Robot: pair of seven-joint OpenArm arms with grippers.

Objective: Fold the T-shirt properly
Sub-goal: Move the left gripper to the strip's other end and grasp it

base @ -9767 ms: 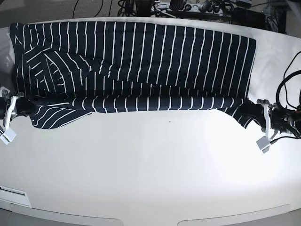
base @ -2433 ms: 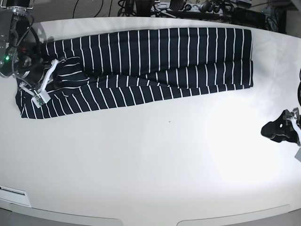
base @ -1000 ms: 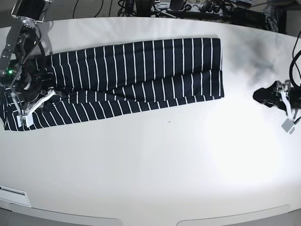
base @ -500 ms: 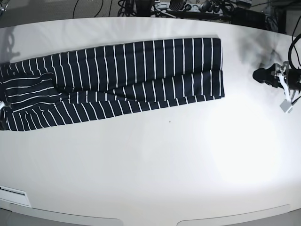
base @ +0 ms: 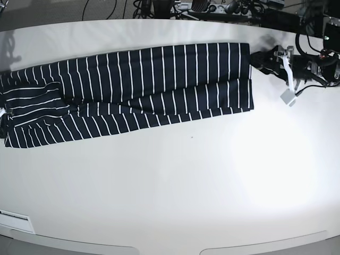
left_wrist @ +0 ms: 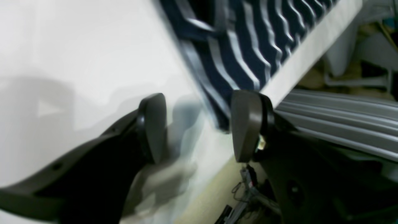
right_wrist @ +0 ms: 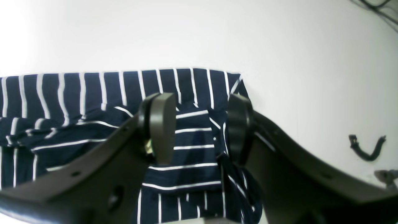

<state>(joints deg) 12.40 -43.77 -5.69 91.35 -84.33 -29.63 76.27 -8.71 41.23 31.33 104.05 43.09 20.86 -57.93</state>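
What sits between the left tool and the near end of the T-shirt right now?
Nothing visible. The left tool is open, beside the T-shirt's right-hand end, with only bare white table between them. The wrist view shows empty jaws and the striped hem just ahead.

We saw the T-shirt [base: 133,87] as soft matt woven cloth, navy with thin white stripes, lightly rippled | table [base: 175,180] looked smooth, white, faintly sheeny under glare | left gripper [left_wrist: 199,127] fingers [left_wrist: 245,124] looked like dark, smooth, matt plastic | right gripper [right_wrist: 199,127] looked the same, dark matt plastic
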